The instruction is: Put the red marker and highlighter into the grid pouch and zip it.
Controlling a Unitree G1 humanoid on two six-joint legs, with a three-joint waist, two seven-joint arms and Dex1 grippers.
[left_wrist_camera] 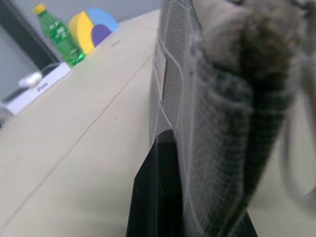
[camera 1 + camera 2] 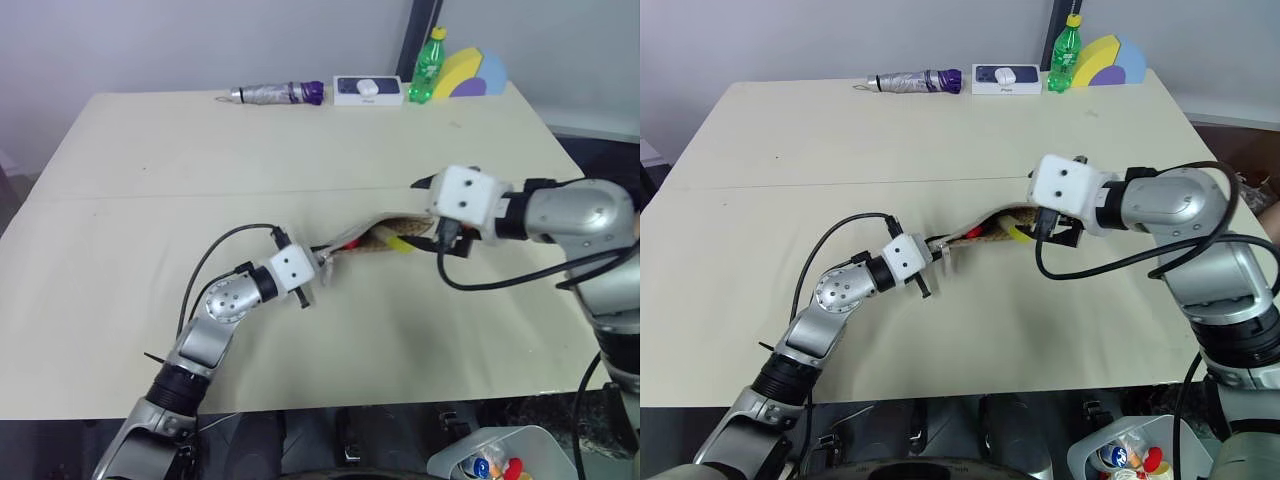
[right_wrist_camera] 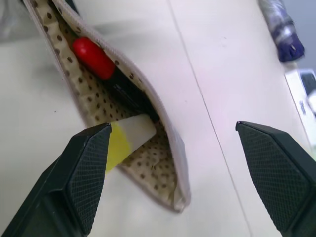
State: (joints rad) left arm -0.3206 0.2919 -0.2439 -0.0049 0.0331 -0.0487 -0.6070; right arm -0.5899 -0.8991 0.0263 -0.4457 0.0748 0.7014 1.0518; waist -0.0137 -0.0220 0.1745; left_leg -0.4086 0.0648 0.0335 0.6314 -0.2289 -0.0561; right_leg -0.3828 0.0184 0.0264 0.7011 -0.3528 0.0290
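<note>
The grid pouch [image 2: 372, 237] is held up above the beige table [image 2: 200, 200], its mouth gaping and its dotted lining [image 3: 148, 165] showing. My left gripper [image 2: 318, 270] is shut on the pouch's left end; one black finger [image 1: 155, 192] presses against the grid fabric [image 1: 217, 123]. Inside the mouth lies the red marker [image 3: 94, 58], its red end up. Beside it is the highlighter [image 3: 136, 132], whose yellow cap [image 2: 400, 245] pokes out of the opening. My right gripper [image 3: 173, 127] hovers open just above the pouch's right end, holding nothing.
Along the table's far edge lie a silver folded umbrella with a purple tip [image 2: 275, 94], a white-and-navy box [image 2: 367, 90], a green bottle [image 2: 427, 65] and a yellow-and-blue shape [image 2: 472, 75]. A bin with coloured items [image 2: 490, 460] stands below the front right corner.
</note>
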